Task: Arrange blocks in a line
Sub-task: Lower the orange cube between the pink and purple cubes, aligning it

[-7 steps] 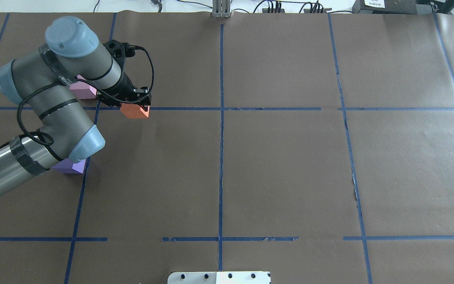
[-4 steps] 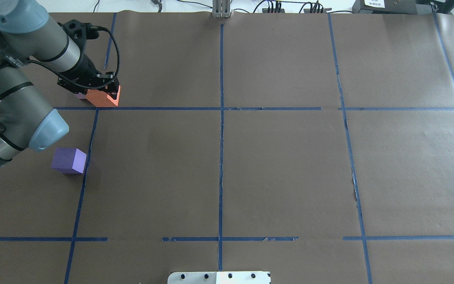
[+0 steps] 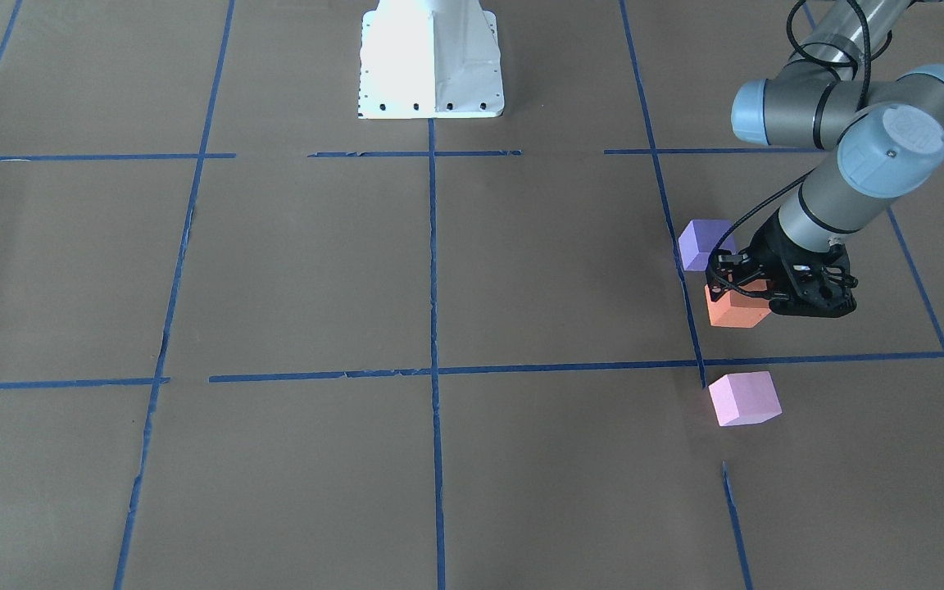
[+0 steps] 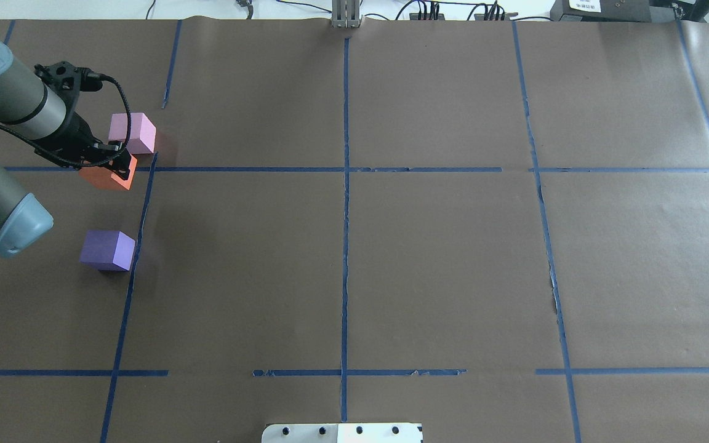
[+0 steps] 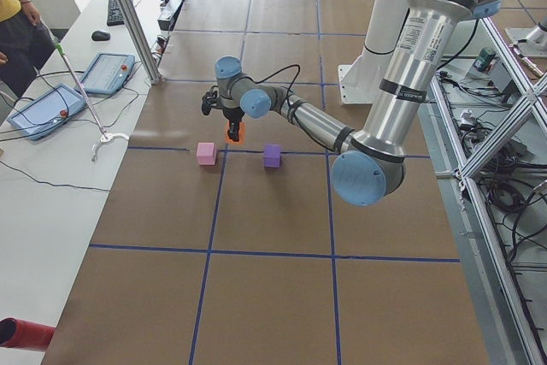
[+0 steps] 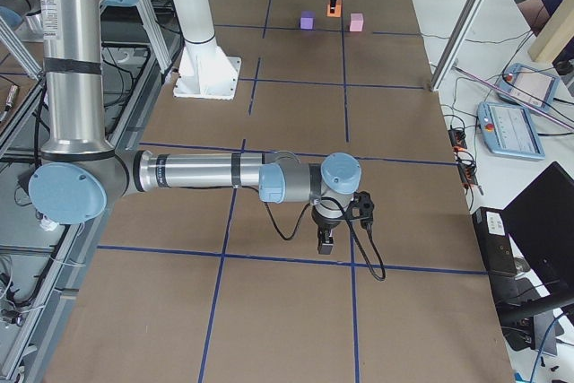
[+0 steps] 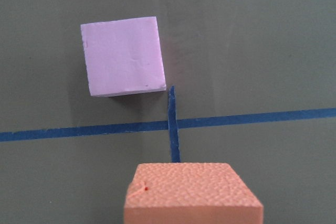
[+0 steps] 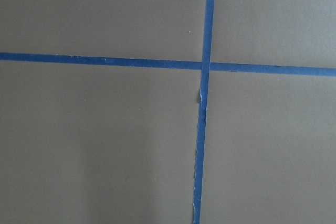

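Observation:
My left gripper [image 4: 117, 166] is shut on the orange block [image 4: 107, 178] and holds it low over the table, between the pink block [image 4: 133, 132] and the purple block [image 4: 107, 250]. In the front-facing view the gripper [image 3: 767, 295] holds the orange block [image 3: 732, 313] with the purple block [image 3: 705, 244] behind it and the pink block [image 3: 744, 398] in front. The left wrist view shows the orange block [image 7: 193, 195] at the bottom and the pink block [image 7: 123, 56] beyond it. My right gripper [image 6: 326, 241] shows only in the exterior right view, so I cannot tell whether it is open.
Brown paper with a grid of blue tape [image 4: 345, 184] covers the table. The white robot base plate [image 3: 431, 57] stands at the robot's edge. A side bench with tablets [image 5: 102, 74] lies beyond the far edge. The right wrist view shows only a tape cross [image 8: 203, 65].
My left gripper has carried the orange block leftward, from the right of the pink block to a spot between the pink and purple blocks. The pink block is now uncovered.

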You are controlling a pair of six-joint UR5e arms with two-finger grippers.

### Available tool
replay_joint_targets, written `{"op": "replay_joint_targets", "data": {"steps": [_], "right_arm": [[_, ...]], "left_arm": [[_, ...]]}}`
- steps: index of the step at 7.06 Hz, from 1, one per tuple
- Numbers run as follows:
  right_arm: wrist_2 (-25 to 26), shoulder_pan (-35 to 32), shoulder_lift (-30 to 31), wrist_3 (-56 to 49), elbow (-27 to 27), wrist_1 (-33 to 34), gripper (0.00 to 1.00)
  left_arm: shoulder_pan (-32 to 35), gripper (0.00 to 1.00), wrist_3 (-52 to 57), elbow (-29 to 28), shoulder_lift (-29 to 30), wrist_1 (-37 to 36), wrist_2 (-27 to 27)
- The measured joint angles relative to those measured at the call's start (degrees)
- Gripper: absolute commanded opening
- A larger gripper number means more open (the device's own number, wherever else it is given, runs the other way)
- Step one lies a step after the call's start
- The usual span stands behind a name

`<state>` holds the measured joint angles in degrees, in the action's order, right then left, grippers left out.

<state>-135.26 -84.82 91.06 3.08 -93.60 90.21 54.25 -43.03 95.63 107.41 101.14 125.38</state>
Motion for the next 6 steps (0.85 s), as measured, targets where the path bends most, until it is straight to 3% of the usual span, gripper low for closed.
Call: {"op": "replay_joint_targets", "data": {"steps": [6], "right_arm": [[0.0, 0.0, 0.0, 0.0, 0.0, 0.02, 1.0]], "left_arm": [[-1.82, 0.25, -0.95, -6.41, 0.48, 3.23, 0.18]]}}
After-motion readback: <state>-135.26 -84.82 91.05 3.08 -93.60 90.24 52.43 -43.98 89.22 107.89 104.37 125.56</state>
